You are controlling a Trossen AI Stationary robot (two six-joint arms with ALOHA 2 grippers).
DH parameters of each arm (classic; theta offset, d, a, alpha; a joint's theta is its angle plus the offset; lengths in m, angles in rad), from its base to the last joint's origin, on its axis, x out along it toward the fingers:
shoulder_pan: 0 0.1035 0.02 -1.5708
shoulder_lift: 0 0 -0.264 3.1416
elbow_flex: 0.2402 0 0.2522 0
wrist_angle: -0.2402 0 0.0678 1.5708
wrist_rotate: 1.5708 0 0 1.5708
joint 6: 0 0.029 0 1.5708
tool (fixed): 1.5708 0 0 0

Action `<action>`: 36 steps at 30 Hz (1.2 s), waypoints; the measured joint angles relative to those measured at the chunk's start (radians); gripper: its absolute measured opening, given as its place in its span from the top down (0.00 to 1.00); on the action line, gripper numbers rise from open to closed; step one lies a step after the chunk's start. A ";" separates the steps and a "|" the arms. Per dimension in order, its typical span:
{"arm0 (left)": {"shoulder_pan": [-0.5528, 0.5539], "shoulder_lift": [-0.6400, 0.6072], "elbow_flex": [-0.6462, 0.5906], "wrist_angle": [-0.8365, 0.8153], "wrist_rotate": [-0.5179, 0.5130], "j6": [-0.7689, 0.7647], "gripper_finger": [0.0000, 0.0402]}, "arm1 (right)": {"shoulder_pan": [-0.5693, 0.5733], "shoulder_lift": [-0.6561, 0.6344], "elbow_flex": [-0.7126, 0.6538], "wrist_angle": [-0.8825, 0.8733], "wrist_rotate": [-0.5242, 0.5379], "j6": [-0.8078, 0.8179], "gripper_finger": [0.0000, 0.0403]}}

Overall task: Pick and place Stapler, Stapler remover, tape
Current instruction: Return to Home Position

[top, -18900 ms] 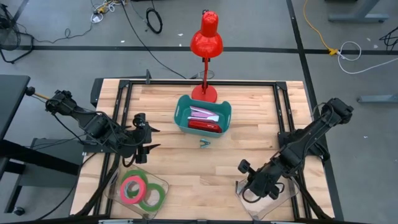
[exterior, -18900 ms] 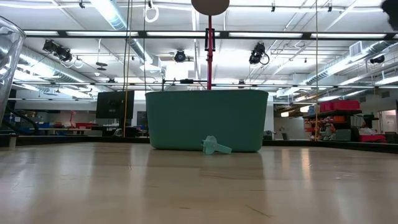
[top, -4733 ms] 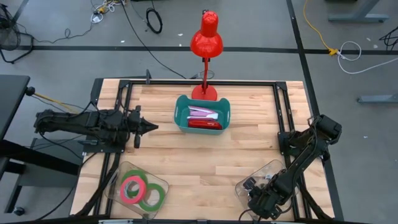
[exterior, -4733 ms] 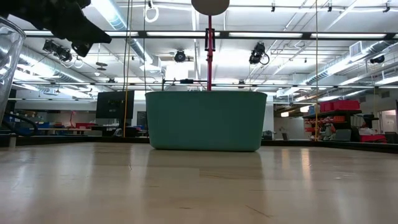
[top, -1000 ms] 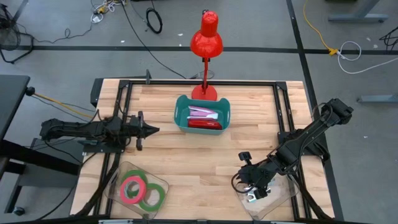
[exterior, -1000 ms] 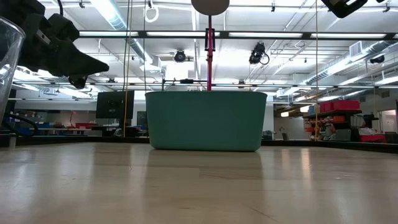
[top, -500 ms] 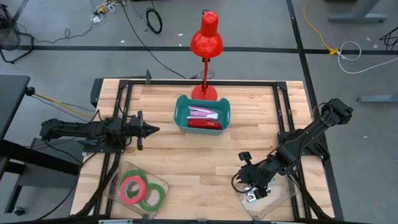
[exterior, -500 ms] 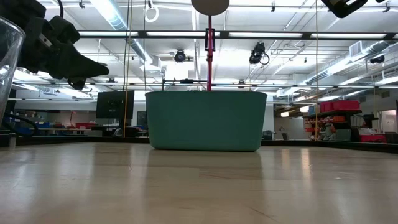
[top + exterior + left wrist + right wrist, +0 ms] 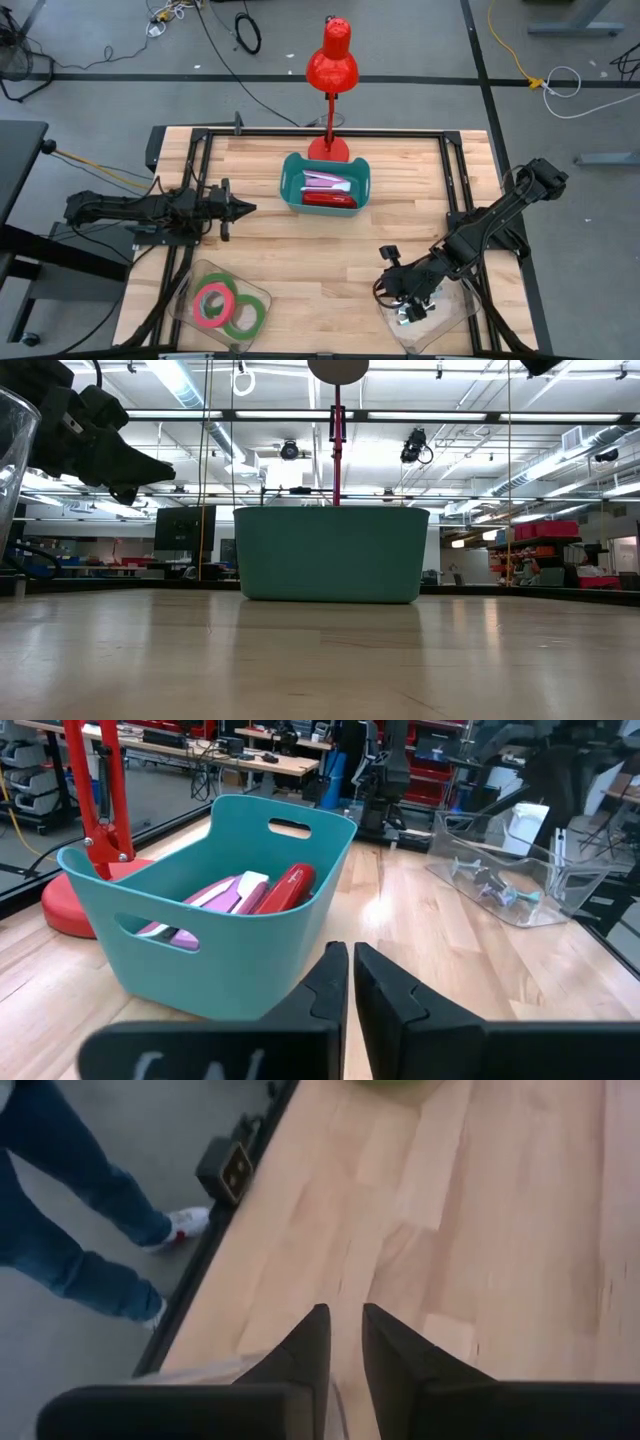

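Left end effector (image 9: 247,209) hovers left of the teal bin (image 9: 327,184), fingers nearly together, empty. Right end effector (image 9: 392,291) sits by the clear tray (image 9: 452,312) at the table's (image 9: 330,255) front right — fingers a narrow gap apart, nothing seen between them. Red stapler (image 9: 329,199) lies in the bin; tape rolls (image 9: 222,305) in the front-left clear tray.

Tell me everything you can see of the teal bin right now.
The teal bin is a smooth, plastic-looking tub with rounded corners and slot handles cut into its walls. It stands upright on the wooden table, just in front of the red lamp's base. Inside lie a red stapler and pale pink-and-white items. No hand touches it.
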State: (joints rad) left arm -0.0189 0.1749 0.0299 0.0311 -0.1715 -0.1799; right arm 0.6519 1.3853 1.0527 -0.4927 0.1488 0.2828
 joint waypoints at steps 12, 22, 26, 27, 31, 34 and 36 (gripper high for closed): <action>0.000 0.001 0.000 0.001 0.000 0.000 0.93 | -0.147 0.000 0.000 0.082 0.001 -0.172 0.99; 0.000 0.001 0.000 0.001 0.000 -0.001 0.93 | -0.299 0.000 0.000 0.090 0.001 -0.250 1.00; 0.000 0.001 0.000 0.001 0.000 -0.001 0.93 | -0.354 0.000 0.000 0.089 0.000 -0.250 1.00; 0.000 0.001 0.000 0.001 0.000 -0.001 0.93 | -0.365 0.000 0.000 0.090 0.000 -0.253 1.00; 0.000 0.001 0.000 0.001 0.000 -0.001 0.93 | -0.410 0.000 0.000 0.096 -0.001 -0.271 1.00; 0.000 0.001 0.000 0.001 0.000 -0.001 0.93 | -0.445 0.000 0.000 0.128 -0.001 -0.275 1.00; 0.000 0.001 0.000 0.001 0.000 -0.001 0.93 | -0.466 0.000 0.000 0.158 -0.002 -0.279 1.00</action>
State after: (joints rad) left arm -0.0189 0.1757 0.0299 0.0322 -0.1711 -0.1806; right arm 0.1861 1.3851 1.0527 -0.3349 0.1471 0.0042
